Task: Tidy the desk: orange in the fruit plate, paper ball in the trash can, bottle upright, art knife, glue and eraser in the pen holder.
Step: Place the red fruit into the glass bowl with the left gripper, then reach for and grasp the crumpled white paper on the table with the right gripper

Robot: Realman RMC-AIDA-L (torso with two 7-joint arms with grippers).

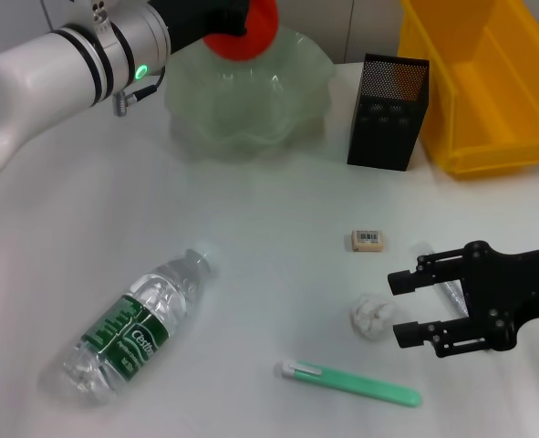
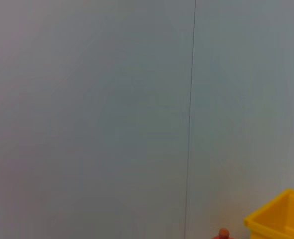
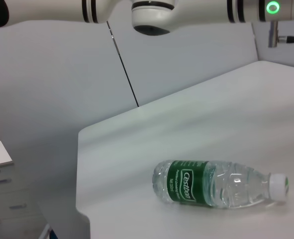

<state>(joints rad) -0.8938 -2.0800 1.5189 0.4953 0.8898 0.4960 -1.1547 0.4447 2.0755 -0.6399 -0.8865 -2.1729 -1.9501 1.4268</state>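
My left gripper (image 1: 235, 27) is shut on the orange (image 1: 262, 32) and holds it over the back of the pale green fruit plate (image 1: 251, 109). The orange's stem nub (image 2: 224, 233) shows in the left wrist view. My right gripper (image 1: 401, 307) is open, low over the desk (image 1: 251, 228), just right of the paper ball (image 1: 370, 317). The eraser (image 1: 367, 240) lies a little farther back. The bottle (image 1: 137, 324) lies on its side at the front left and also shows in the right wrist view (image 3: 216, 181). A green art knife (image 1: 351, 383) lies at the front. The black pen holder (image 1: 388, 114) stands left of the yellow trash can (image 1: 488, 91).
A small pale stick-like thing (image 1: 450, 292) lies partly hidden behind my right gripper. The trash can's corner (image 2: 281, 219) shows in the left wrist view against a plain wall. The desk's edge (image 3: 79, 164) drops off beyond the bottle in the right wrist view.
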